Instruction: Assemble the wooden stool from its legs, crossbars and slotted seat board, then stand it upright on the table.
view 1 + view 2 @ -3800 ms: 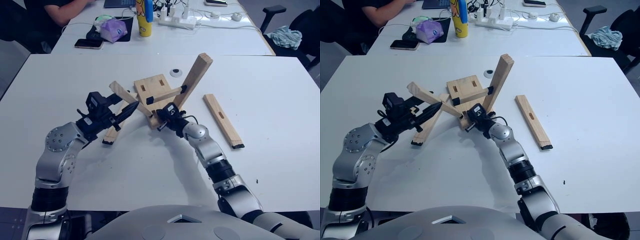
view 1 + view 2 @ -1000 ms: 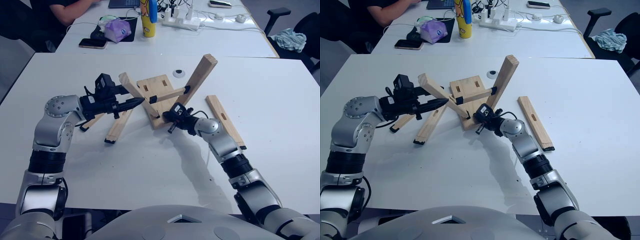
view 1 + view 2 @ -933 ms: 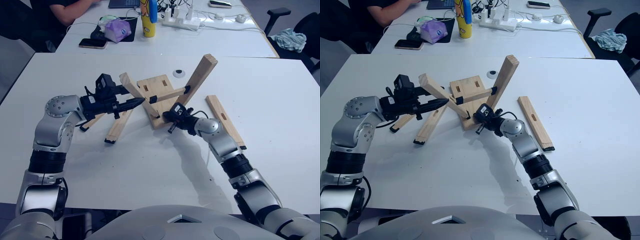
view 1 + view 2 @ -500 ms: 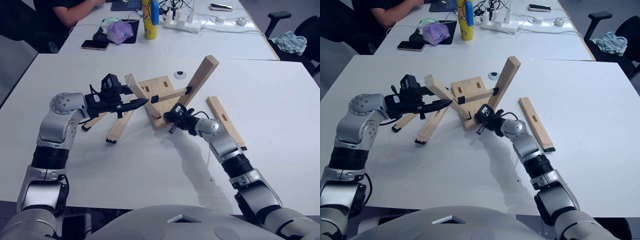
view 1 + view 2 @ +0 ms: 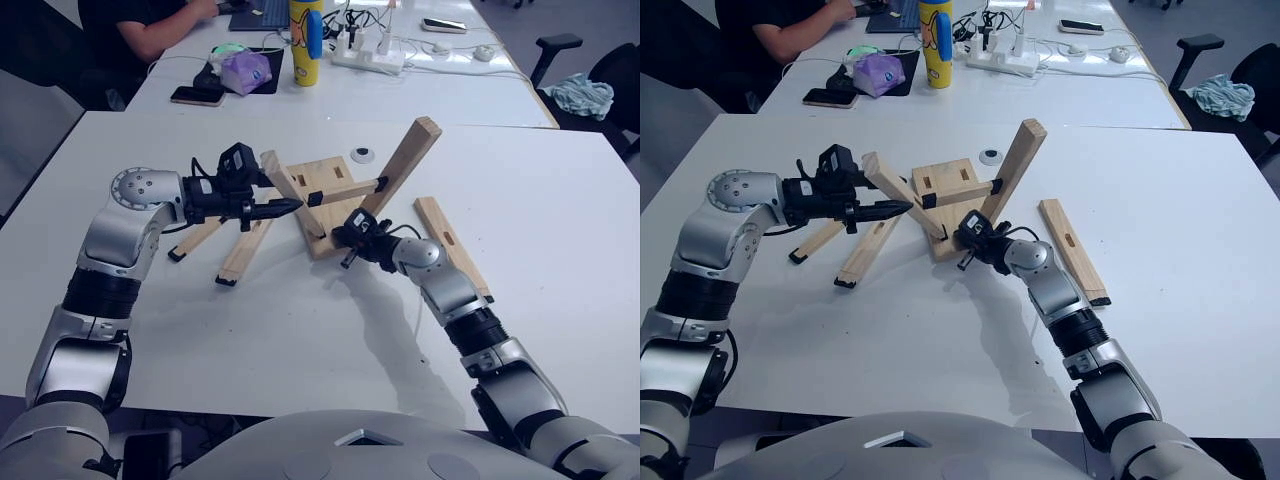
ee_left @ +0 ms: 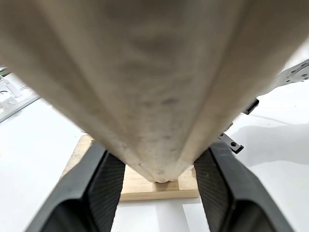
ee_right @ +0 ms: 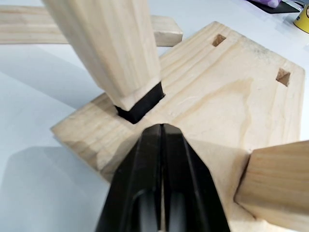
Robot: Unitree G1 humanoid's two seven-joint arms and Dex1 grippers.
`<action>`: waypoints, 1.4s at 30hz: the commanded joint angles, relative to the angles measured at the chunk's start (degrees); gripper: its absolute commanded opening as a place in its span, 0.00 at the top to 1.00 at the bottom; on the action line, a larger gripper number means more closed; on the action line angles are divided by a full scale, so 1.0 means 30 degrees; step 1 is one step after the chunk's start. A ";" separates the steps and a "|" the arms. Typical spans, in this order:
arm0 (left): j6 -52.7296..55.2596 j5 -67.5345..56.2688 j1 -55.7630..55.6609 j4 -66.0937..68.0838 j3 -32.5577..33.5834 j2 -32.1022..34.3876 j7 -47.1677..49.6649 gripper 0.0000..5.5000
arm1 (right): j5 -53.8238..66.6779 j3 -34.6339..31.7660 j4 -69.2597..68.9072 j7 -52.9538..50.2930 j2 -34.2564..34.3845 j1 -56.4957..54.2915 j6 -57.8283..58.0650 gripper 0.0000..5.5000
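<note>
Lifted and swung outward over the last few seconds, the left arm's elbow now sits higher and farther from the robot. The left gripper (image 5: 290,206) therefore comes at the stool parts from the side, roughly level. The head camera has shifted a little as well. The right gripper (image 5: 340,236) has stayed at the near edge of the seat board (image 5: 328,178).

The seat board lies near the middle of the white table (image 5: 300,340), slotted face up. The left gripper is clamped on a held leg (image 5: 281,176). In the left wrist view the pale wood (image 6: 154,96) sits between the 2 dark fingers (image 6: 104,193). This leg is tilted, its upper end leaning toward the robot's left. In the right wrist view its lower end (image 7: 111,53) meets a dark slot at the board's near corner.

The right gripper's 2 fingers (image 7: 149,159) are pressed together with nothing between them, their tips resting on the board just beside that slot.

A tall leg (image 5: 405,162) rises from the board's right side, leaning away to the right. A crossbar (image 5: 350,189) runs from it toward the held leg, above the board.

A loose slotted piece (image 5: 452,245) lies flat to the right, apart from the board. On the left, 2 more pieces lie flat below the left arm, a shorter one (image 5: 198,240) and a longer one (image 5: 247,250). A small round disc (image 5: 361,156) sits just beyond the board.
</note>
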 commanded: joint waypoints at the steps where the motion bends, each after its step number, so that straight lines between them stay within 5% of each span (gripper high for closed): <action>1: 0.2548 0.1913 0.1757 0.1532 -0.3722 -0.0650 -0.1197 0.62 | -0.1186 0.2801 0.3563 0.1511 -0.0303 0.3696 0.4083 1.00; 13: 0.1744 0.1235 -0.0223 0.5164 -0.1558 -0.1871 -0.0037 0.62 | -0.1041 0.2778 0.3537 0.1556 -0.0228 0.3813 0.4268 1.00; 26: 0.2047 0.2399 0.0756 0.0521 -0.5289 -0.1529 -0.1163 0.62 | -0.0906 0.3131 0.3006 0.1848 -0.0430 0.4233 0.4514 1.00; 37: 0.1988 0.2122 -0.2347 0.6512 -0.2716 -0.3602 0.0305 0.62 | -0.0889 0.3328 0.3359 0.2003 -0.0243 0.4236 0.4435 1.00; 42: 0.2039 0.2903 -0.2837 0.8050 -0.3467 -0.4394 0.0014 0.62 | -0.0850 0.3392 0.3648 0.2097 -0.0153 0.4296 0.4265 1.00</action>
